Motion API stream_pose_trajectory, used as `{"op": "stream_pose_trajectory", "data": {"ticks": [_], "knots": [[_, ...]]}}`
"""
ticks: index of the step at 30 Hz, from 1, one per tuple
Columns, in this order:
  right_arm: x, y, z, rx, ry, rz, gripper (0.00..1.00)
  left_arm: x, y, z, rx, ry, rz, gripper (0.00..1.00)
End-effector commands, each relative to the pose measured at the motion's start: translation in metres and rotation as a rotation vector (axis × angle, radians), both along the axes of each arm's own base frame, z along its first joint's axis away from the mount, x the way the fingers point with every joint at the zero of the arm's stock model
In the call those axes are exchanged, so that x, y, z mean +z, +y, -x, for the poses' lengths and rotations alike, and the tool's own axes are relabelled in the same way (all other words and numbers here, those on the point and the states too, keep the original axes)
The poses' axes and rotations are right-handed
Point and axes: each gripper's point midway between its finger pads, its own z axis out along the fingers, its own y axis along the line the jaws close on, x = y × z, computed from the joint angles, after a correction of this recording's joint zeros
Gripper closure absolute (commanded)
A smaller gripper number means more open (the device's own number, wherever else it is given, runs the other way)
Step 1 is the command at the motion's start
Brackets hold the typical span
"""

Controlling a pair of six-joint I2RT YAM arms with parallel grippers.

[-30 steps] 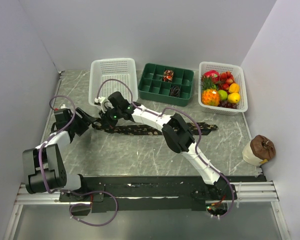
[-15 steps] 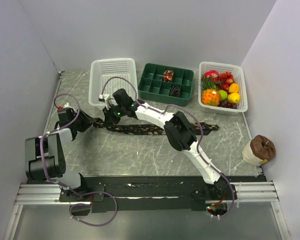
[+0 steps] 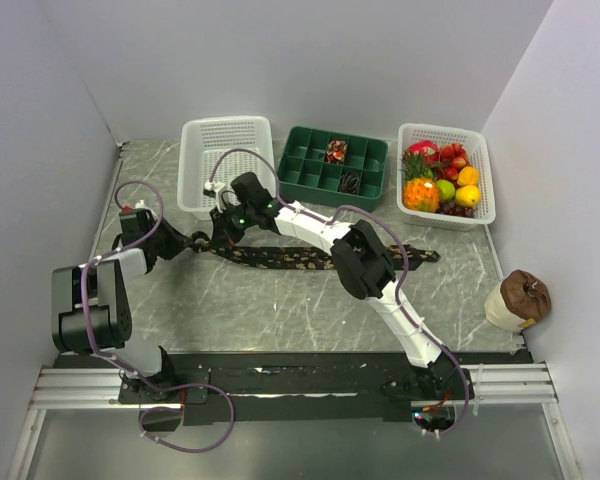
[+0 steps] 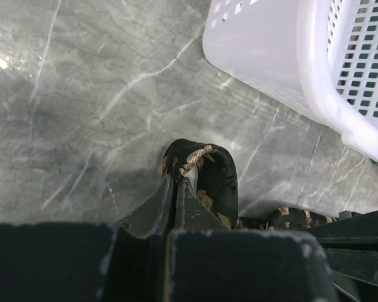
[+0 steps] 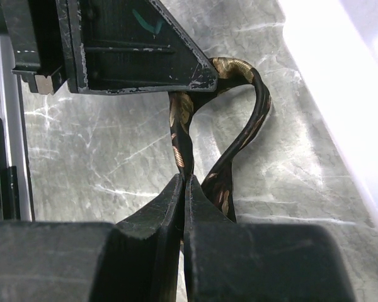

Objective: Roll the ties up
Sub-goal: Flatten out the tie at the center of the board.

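Note:
A dark tie (image 3: 300,260) with tan speckles lies across the table, running right to its wide end (image 3: 420,254). Its left end is bent into a small loop (image 4: 215,171) that stands up off the table. My left gripper (image 3: 187,242) (image 4: 176,180) is shut on that looped end. My right gripper (image 3: 223,231) (image 5: 185,180) is shut on the tie (image 5: 180,135) just behind the loop (image 5: 247,129), facing the left gripper's fingers (image 5: 138,56). A reddish rolled tie (image 3: 336,151) and a dark rolled tie (image 3: 350,182) sit in compartments of the green tray (image 3: 302,176).
A white mesh basket (image 3: 225,150) (image 4: 315,69) stands just behind both grippers, close to the loop. A second white basket (image 3: 477,215) with toy fruit is at the back right. A brown and cream object (image 3: 520,298) sits by the right wall.
My left gripper has moved in towards the tie's end and gone from open to shut on it. The right gripper has shifted slightly back, still gripping the tie.

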Motion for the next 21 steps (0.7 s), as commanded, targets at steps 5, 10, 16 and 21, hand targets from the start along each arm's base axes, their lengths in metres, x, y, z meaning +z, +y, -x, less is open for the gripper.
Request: {"op": "stream_pose_trajectory", "data": {"ticks": [5, 10, 16, 21], "knots": [[0.056, 0.006, -0.008, 0.001, -0.063, -0.093, 0.92, 0.023, -0.009, 0.014, 0.008, 0.067, 0.067, 0.99], [0.061, 0.006, -0.004, 0.018, -0.065, -0.119, 0.91, 0.026, -0.014, 0.027, 0.012, 0.114, 0.096, 0.99], [0.069, 0.008, 0.004, 0.065, -0.053, -0.154, 0.90, 0.029, -0.021, 0.044, 0.001, 0.153, 0.127, 0.99], [0.074, 0.007, 0.020, 0.150, -0.031, -0.180, 0.89, 0.048, -0.030, 0.052, -0.029, 0.104, 0.193, 0.99]]}}
